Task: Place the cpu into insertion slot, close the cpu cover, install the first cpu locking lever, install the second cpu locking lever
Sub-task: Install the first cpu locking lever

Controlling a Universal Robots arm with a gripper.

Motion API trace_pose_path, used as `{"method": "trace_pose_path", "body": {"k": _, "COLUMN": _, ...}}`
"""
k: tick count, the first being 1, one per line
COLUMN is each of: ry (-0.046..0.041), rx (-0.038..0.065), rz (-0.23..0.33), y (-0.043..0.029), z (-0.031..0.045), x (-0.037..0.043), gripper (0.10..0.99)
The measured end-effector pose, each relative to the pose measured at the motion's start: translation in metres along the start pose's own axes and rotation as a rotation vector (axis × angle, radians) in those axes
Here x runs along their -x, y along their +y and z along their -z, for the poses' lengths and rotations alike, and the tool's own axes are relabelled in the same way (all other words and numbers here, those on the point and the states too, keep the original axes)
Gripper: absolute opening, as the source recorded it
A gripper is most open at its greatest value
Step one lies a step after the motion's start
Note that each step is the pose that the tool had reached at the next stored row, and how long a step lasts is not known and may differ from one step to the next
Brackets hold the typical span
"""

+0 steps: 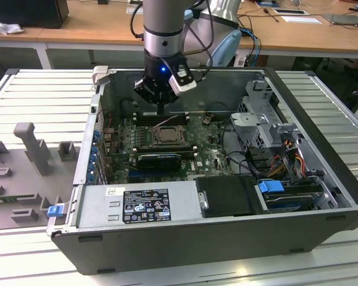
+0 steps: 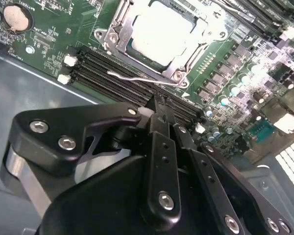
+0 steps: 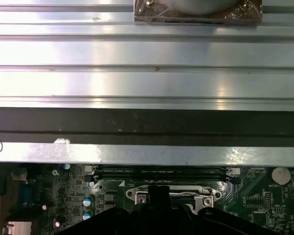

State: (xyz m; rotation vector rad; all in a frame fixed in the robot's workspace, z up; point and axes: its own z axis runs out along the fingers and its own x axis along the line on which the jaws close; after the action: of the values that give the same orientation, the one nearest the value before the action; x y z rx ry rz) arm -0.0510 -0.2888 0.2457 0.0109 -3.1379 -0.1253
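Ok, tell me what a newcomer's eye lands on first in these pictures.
First the open computer case with its green motherboard, and the arm's gripper hanging just above the board near the case's far wall. In the second wrist view the cpu shows bright and silvery in the insertion slot, with the cpu cover closed around it. A thin metal locking lever lies beside the socket, next to the black memory slots.

In the second wrist view the gripper point(image 2: 159, 110) covers the near part of the black memory slots point(image 2: 112, 76). The picture's top edge cuts off the metal cover point(image 2: 159, 34). In the exterior view the chip point(image 1: 166, 134) is small but visible.
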Motion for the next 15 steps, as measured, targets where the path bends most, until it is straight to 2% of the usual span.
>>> {"method": "trace_pose_path", "body": {"k": 3, "ry": -0.0007, "rx": 0.0, "rz": 0.0, "y": 0.0003, "z": -0.0051, "x": 0.0024, "gripper": 0.106}}
{"method": "trace_pose_path", "body": {"k": 7, "ry": -0.0005, "rx": 0.0, "rz": 0.002, "y": 0.0021, "z": -0.014, "x": 0.013, "gripper": 0.106}}
{"method": "trace_pose_path", "body": {"k": 15, "ry": -0.007, "rx": 0.0, "rz": 0.016, "y": 0.0047, "z": -0.0209, "x": 0.0206, "gripper": 0.106}}
